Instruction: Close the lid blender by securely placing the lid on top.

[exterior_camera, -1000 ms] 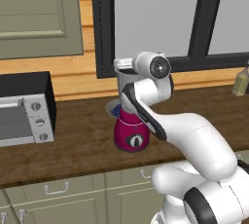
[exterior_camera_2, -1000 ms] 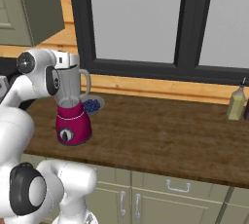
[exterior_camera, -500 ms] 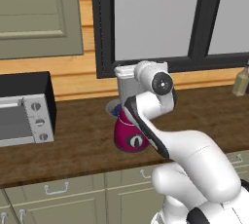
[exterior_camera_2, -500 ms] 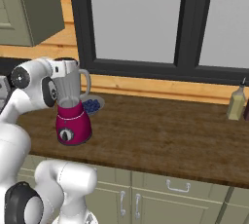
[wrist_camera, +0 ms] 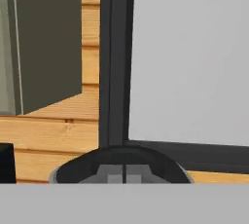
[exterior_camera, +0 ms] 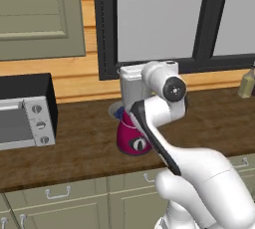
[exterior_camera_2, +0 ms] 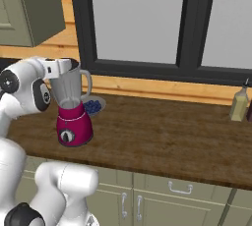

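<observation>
Your lid (wrist_camera: pixel 121 167) sits at the blender (exterior_camera_2: pixel 72 107) jar's mouth, left of frame; seating looks nearly complete. Gripper (exterior_camera_2: pixel 61 68) state: closed on the lid. Release remains.

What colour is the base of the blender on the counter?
Magenta-red, with a dark round dial on its front; the blender base shows best in the right base view.

blender (exterior_camera_2: pixel 73 114) on counter (exterior_camera_2: pixel 162 141), plate (exterior_camera_2: pixel 93 106) behind it, bottle (exterior_camera_2: pixel 239 104) far right.

glossy magenta blender (exterior_camera_2: pixel 74 122) with clear jar; dark wood-grain counter (exterior_camera_2: pixel 162 144); matt black lid (wrist_camera: pixel 121 165)
</observation>
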